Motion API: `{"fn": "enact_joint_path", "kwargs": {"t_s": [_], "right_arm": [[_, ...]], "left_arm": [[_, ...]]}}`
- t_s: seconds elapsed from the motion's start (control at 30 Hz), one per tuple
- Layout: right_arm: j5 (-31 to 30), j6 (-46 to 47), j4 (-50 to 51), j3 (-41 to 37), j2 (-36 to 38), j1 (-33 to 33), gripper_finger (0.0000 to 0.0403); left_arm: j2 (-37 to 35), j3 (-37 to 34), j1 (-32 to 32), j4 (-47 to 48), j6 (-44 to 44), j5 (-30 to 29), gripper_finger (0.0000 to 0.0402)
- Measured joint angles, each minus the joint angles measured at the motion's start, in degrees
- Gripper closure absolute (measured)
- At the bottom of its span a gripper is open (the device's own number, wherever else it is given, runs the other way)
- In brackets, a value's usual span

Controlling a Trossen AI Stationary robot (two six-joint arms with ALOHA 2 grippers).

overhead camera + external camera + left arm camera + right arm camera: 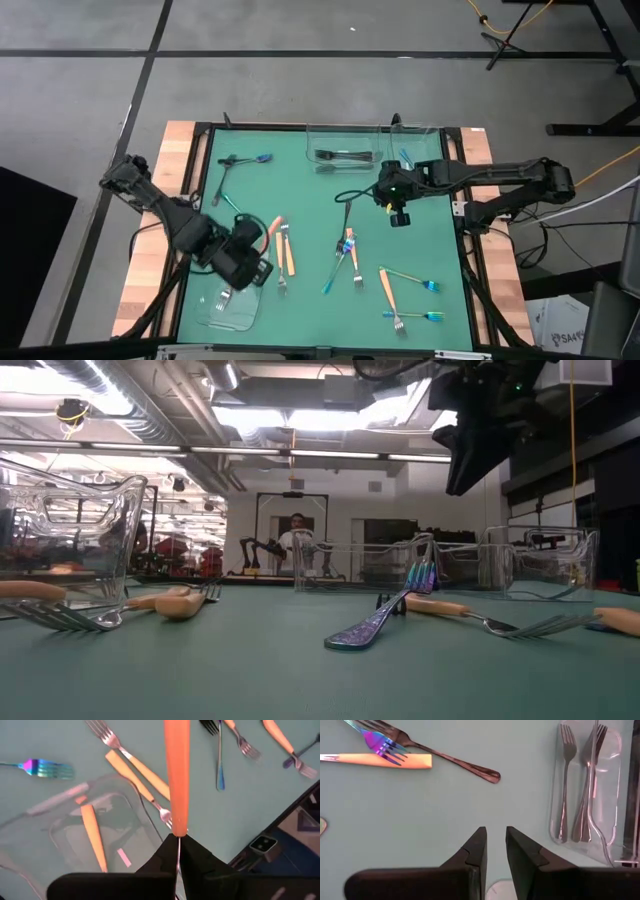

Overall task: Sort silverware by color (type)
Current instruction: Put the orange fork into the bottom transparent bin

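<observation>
left hand (247, 262): clamped shut on an orange fork (177, 775), handle sticking out past the fingers; hovers above near-left tray (228, 308)
near-left tray: clear, on surface (300, 190) at near-left corner; holds one orange-handled piece (94, 836) already; likely the orange bin
right hand (399, 217): narrow gap, nothing between fingers; above bare surface just near side of far tray (345, 146)
far tray: clear, far edge centre; holds dark forks (580, 785); second clear tray (420, 140) beside it to the right
loose on surface: two orange pieces (285, 250) just right of left hand; dark fork (447, 757) with a blue fork (380, 742) and orange handle (380, 761) crossed at centre; blue and orange pieces (405, 285) near right; dark and blue pieces (235, 165) far left
step: dropping orange fork into near-left tray, judged
progress: early, most silverware unsorted
risk 1: grip at one end only, so fork may swing or slip on release and land on tray rim or outside
risk 2: light tray may slide or tip if hand or fork end knocks its wall
risk 3: crossed pile at centre; picking one may drag the others or grab two colours at once
risk 4: both arms reaching centre could clash
</observation>
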State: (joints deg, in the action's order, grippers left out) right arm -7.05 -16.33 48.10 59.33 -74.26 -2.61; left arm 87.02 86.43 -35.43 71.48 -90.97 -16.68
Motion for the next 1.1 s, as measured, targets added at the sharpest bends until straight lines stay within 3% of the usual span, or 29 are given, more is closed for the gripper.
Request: {"fn": "enact_joint_path", "kwargs": {"t_s": [0.27,0.43,0.63,1.1], "right_arm": [[0.1,-0.3,0.0,0.0,0.0,0.0,0.0343],[0.1,1.3,0.0,0.0,0.0,0.0,0.0343],[0.1,1.6,0.0,0.0,0.0,0.0,0.0343],[0.6,3.7,0.0,0.0,0.0,0.0,0.0343]], "left_arm": [[5.1,0.0,-5.8,0.0,-4.6,-0.1,0.0401],[9.1,0.0,-7.4,0.9,-4.9,3.0,0.0401],[13.7,0.0,-7.9,4.5,-5.0,7.9,0.0401],[20.7,0.0,-7.8,8.5,-6.2,11.7,0.0401]]}}
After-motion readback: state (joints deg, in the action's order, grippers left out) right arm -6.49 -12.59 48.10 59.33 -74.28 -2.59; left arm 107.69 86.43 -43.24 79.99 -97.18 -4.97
